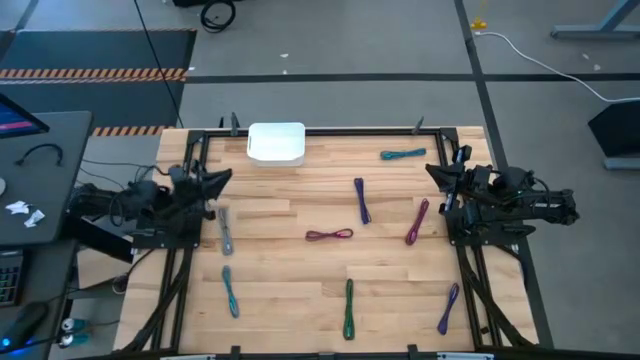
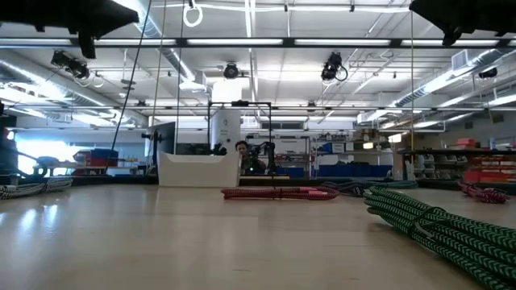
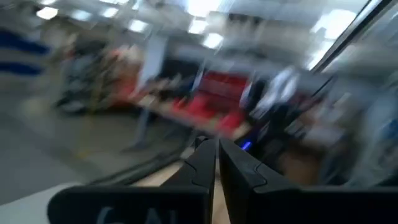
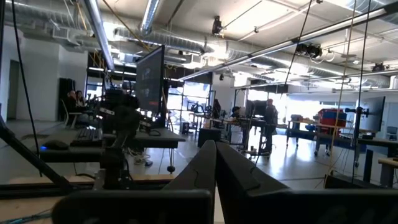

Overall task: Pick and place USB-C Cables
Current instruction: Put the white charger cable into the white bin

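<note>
Several short bundled cables lie flat on the wooden table in the high view: a teal one [image 1: 403, 154], a purple one [image 1: 361, 200], a magenta one [image 1: 417, 221], a maroon one [image 1: 329, 235], a grey-teal one [image 1: 226, 230], a blue-teal one [image 1: 230, 290], a green one [image 1: 348, 307] and a second purple one [image 1: 448, 307]. My left gripper [image 1: 226, 177] is shut and raised at the table's left edge, touching nothing; its wrist view shows the closed fingers [image 3: 216, 158]. My right gripper [image 1: 432, 171] is shut at the right edge, above the magenta cable's far end [image 4: 216, 152].
A white rectangular box [image 1: 276, 143] sits at the table's far edge, left of centre, and shows in the low view [image 2: 193, 169]. The low view also shows the maroon cable [image 2: 278, 193] and the green cable [image 2: 435, 229] close by. A dark frame borders the table.
</note>
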